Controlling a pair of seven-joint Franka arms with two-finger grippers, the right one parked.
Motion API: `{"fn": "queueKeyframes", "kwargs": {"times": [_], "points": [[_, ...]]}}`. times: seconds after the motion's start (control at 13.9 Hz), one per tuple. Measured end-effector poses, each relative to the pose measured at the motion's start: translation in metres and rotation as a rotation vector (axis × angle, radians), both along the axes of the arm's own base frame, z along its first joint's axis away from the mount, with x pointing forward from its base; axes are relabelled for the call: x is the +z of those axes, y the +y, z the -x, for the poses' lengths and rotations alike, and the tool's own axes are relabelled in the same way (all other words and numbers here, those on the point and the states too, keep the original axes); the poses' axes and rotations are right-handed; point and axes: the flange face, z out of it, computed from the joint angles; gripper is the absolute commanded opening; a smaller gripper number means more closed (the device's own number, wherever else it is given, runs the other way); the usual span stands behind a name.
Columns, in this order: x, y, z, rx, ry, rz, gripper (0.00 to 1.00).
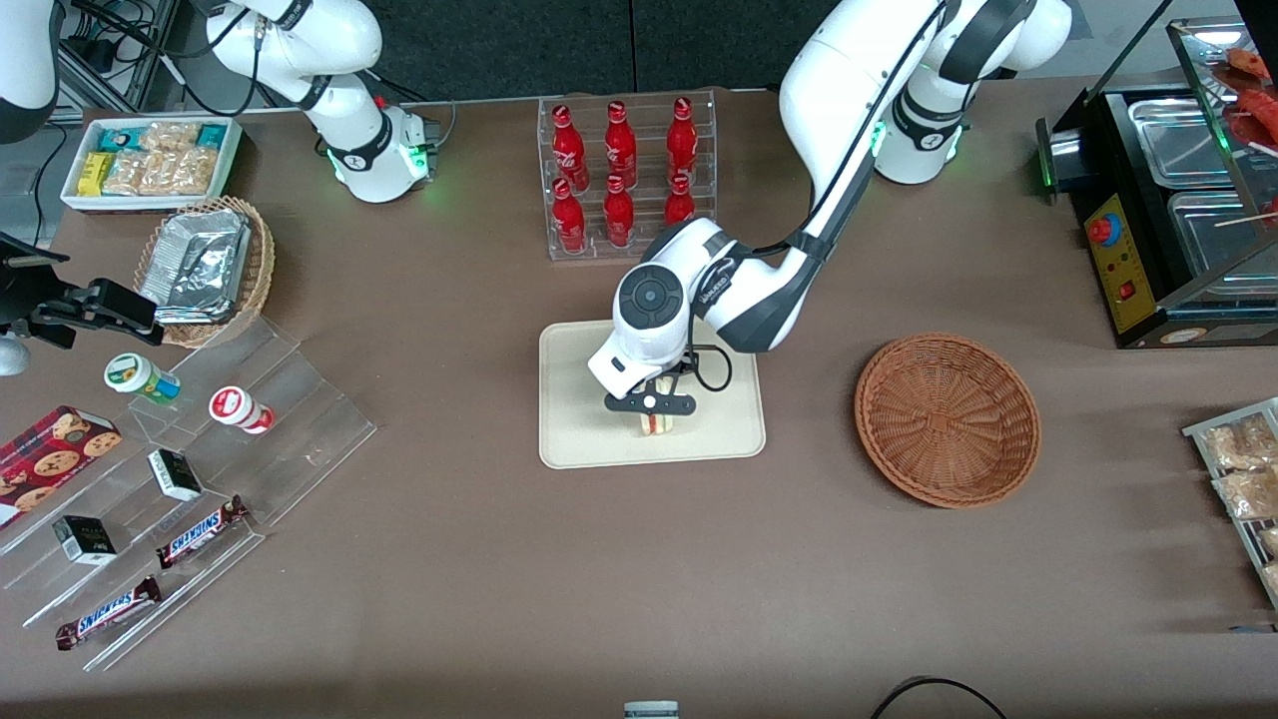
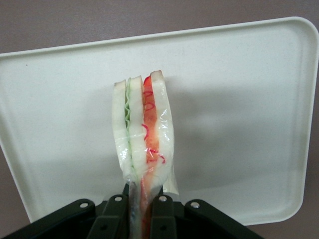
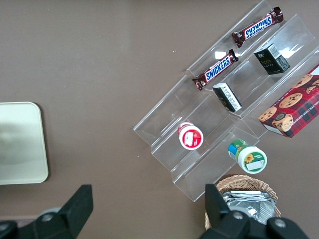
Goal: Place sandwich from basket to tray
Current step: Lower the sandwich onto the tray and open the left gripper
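Our claw (image 1: 651, 403) hangs over the tray (image 1: 579, 439), its two fingers (image 2: 115, 215) pressed together on one end of the sandwich (image 2: 143, 134), which we hold by its wrapper-covered base. From the wrist camera we see the sandwich standing out from the fingers with its cut edge toward us: pale bread layers, a thin green stripe and a pink-red filling stripe under clear film. In the front view the sandwich (image 1: 656, 424) shows just below the claw, over the part of the tray nearer the front camera; we cannot tell whether it touches the tray surface or hangs just above it. That cream tray lies on the brown counter (image 1: 499, 559) with the sandwich's shadow falling on its bare face (image 2: 239, 124). Our basket (image 1: 947, 419), the reddish-brown woven one, sits apart from the tray toward the working arm's end of the counter, with nothing in it. Farther from the front camera than the tray stands a clear rack of red bottles (image 1: 624, 170). Toward the parked arm's end we see clear stepped shelves (image 1: 250, 419) carrying chocolate bars (image 1: 200, 531) and small cups, plus a tan wicker basket holding foil containers (image 1: 200, 265).
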Motion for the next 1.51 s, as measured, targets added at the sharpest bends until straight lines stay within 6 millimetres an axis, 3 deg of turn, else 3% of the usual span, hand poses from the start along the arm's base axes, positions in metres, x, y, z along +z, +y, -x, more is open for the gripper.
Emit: {"fn": "queueKeyframes", "kwargs": {"times": [0.43, 0.72, 0.79, 0.86, 1.51], "points": [[-0.025, -0.011, 0.014, -0.019, -0.030, 0.027, 0.00], [-0.035, -0.007, 0.018, -0.048, -0.034, 0.005, 0.00], [-0.035, -0.007, 0.018, -0.050, -0.034, 0.004, 0.35], [-0.035, -0.007, 0.018, -0.051, -0.035, 0.003, 0.99], [-0.028, -0.008, 0.015, -0.053, -0.048, 0.013, 1.00]]}}
